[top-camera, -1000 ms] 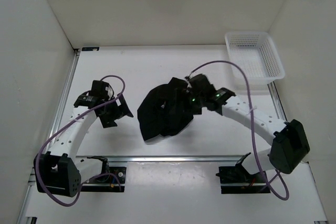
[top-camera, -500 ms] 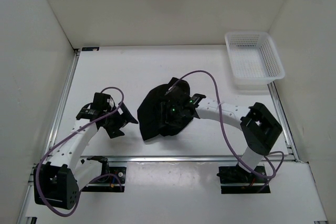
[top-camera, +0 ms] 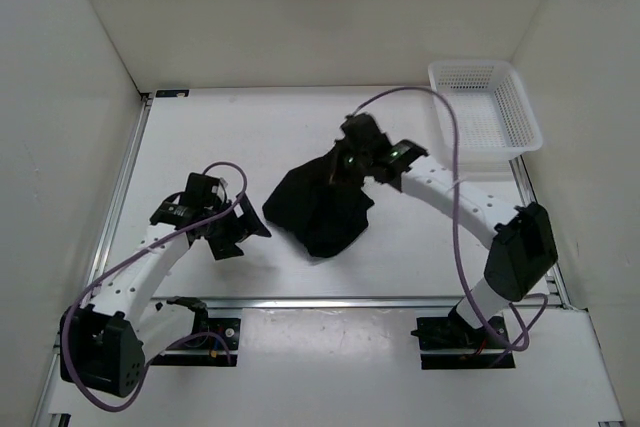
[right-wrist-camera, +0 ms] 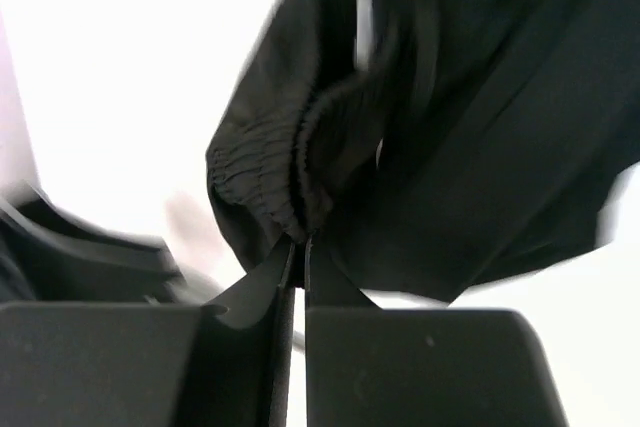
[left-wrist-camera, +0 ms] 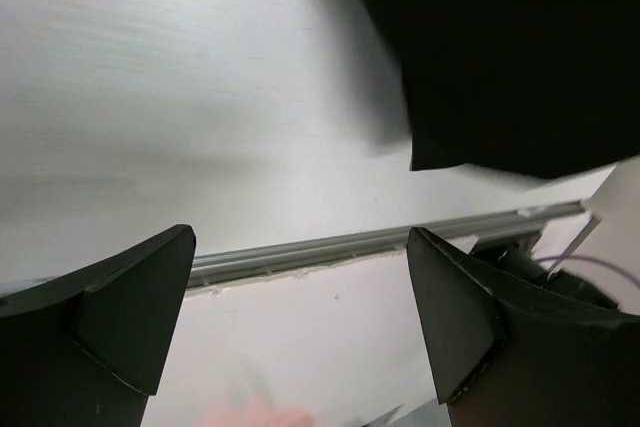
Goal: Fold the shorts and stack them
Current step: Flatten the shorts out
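Nearest, far to the left of the basket (top-camera: 485, 112), our left gripper (top-camera: 240, 235) hovers over the table (top-camera: 200, 137) with its fingers wide apart and holds nothing. Between it and the basket the shorts (top-camera: 318, 209) sit as a crumpled black heap. Closer to the basket, our right gripper (right-wrist-camera: 298, 243) has its fingers clamped on the gathered waistband (right-wrist-camera: 262, 182). We judge the cloth light, soft and floppy, so this elastic edge is a good hold. The long axis seems to run from the pinched waistband toward the near side.
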Tool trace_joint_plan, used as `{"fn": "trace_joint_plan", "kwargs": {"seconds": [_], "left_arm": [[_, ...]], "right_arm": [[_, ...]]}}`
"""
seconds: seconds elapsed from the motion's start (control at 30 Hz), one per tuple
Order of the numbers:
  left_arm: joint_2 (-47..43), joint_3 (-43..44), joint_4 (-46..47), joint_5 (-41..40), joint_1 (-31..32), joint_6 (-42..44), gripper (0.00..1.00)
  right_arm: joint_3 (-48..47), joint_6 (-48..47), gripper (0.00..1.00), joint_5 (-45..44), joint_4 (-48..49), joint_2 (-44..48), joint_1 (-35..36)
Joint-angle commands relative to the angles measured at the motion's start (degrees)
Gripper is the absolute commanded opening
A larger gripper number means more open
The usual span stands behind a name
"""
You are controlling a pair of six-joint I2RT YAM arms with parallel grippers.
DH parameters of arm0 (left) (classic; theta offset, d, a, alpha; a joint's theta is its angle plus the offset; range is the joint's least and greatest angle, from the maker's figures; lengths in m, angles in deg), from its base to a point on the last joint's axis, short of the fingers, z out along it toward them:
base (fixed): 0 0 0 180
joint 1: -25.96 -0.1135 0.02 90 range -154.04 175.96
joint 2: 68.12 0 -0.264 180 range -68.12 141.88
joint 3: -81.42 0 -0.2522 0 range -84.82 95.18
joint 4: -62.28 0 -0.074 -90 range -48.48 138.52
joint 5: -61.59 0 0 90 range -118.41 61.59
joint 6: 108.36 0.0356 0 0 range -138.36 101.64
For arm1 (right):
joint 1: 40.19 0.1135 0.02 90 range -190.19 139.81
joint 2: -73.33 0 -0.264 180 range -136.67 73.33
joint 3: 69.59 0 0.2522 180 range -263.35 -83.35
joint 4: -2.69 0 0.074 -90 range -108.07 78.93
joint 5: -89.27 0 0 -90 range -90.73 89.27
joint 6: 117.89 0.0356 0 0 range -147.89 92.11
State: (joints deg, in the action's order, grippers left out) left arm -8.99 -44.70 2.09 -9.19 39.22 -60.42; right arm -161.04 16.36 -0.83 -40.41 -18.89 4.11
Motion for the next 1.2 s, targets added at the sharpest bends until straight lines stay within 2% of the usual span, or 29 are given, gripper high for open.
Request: {"fn": "trace_joint_plan", "kwargs": {"seconds": [0.0,0.07,0.23,0.37,0.53,0.77,0.97,1.13,1.17], "left_arm": [[1.3,5.7,1.3,-0.7,4.7,3.6,0.97],[3.9,8.6,1.3,-2.5,9.1,4.2,0.97],[11.2,15.0,1.3,-8.6,19.5,4.3,0.99],[21.8,22.6,1.3,-15.9,26.9,1.7,0.99],[31.0,33.2,1.3,-22.5,26.5,1.2,0.99],[38.2,43.4,5.1,-23.0,23.7,2.4,0.96],[49.8,55.8,6.2,-21.8,23.7,6.9,0.92],[57.2,63.9,6.7,-17.0,23.7,9.1,0.78],[58.0,66.0,6.7,-17.0,23.1,9.1,0.66]], "right_arm": [[-6.9,-5.7,0.00,-1.8,-1.2,4.0,-8.1],[-10.1,-6.4,0.00,0.0,-1.8,1.6,-11.8],[-13.6,-8.4,0.00,2.9,-3.2,-0.6,-15.4],[-14.7,-9.4,0.00,2.9,-3.8,1.2,-17.7],[-15.3,-10.6,0.00,3.5,-5.7,3.2,-20.6],[-14.8,-13.3,0.00,7.8,-7.0,7.0,-24.9],[-14.2,-13.8,0.00,11.5,-7.5,8.7,-27.8],[-14.2,-14.5,0.00,14.2,-8.0,9.3,-28.8],[-14.2,-14.5,0.00,14.2,-8.0,9.3,-28.8]]}}
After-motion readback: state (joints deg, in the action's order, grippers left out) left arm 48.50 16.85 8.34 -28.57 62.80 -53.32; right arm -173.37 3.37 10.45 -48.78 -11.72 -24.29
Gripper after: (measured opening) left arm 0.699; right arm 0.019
